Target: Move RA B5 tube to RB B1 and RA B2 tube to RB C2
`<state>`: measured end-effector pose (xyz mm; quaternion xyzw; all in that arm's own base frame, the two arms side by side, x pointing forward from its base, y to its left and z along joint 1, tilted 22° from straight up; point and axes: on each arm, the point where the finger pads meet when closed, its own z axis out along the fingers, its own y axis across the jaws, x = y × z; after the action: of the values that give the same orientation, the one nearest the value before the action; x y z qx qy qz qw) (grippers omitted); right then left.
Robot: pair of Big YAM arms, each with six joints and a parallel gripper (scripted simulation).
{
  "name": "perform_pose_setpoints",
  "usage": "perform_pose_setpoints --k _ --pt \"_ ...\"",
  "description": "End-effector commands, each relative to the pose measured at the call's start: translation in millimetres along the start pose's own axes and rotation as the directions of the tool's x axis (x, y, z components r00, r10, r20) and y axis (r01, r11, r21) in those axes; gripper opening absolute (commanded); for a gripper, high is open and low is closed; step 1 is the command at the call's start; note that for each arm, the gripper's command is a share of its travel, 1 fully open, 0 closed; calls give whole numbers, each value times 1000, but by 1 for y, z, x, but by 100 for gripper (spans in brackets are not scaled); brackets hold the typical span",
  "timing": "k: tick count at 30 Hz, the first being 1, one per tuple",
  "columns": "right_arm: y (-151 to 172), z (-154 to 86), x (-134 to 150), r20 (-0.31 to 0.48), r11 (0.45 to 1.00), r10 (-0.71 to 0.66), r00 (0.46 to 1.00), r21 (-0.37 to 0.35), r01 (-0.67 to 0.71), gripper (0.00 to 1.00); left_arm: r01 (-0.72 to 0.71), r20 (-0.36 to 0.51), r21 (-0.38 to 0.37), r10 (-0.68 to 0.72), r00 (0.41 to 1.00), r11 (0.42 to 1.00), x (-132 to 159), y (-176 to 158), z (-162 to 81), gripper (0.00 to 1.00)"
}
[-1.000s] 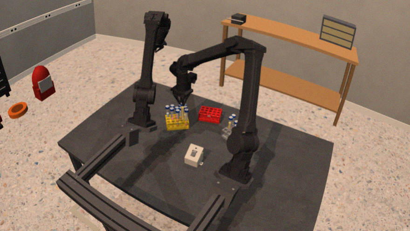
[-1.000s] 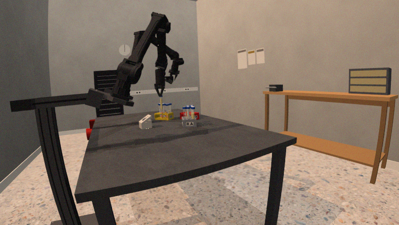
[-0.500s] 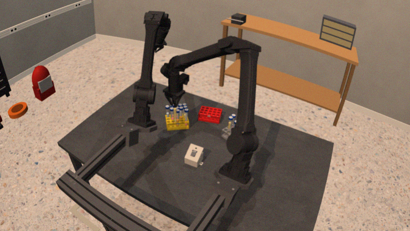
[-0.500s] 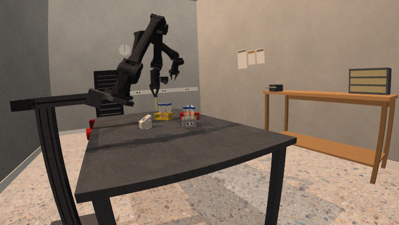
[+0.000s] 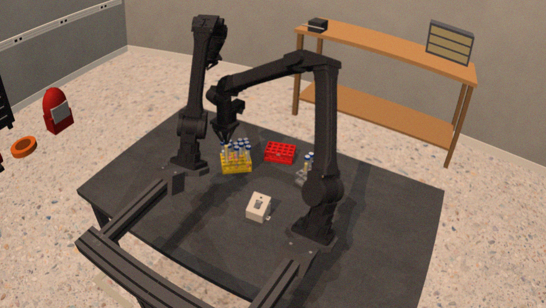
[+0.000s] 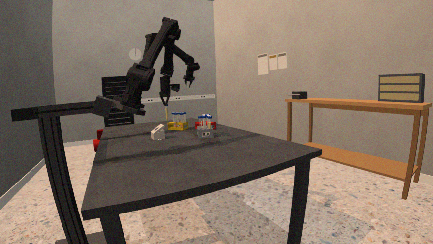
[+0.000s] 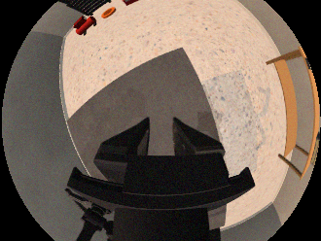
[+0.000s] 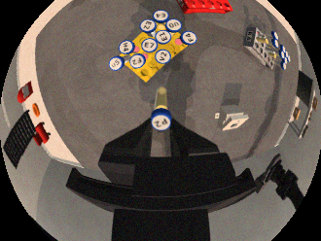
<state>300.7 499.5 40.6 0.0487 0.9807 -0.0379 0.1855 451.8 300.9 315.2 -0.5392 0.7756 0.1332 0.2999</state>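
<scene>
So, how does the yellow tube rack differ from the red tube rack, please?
The yellow rack holds many blue-capped tubes; the red rack shows open wells in the top view. The yellow rack stands nearer the left arm's base; the red rack stands farther away. Both sit on the dark table.

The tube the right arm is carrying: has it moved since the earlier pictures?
Yes. In the top view, the carried tube has shifted leftward over the yellow rack.
</scene>
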Motion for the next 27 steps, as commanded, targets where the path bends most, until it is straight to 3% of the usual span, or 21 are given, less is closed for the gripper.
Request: perform_pose_setpoints --k 1,27 --pt "22 -15 -18 14 999 23 1000 -31 -22 0 13 30 22 -13 999 1000 -15 -5 -13 30" --pt "47 -14 -46 13 999 17 1000 -30 -17 0 13 30 22 -13 999 1000 -15 -5 -13 30"
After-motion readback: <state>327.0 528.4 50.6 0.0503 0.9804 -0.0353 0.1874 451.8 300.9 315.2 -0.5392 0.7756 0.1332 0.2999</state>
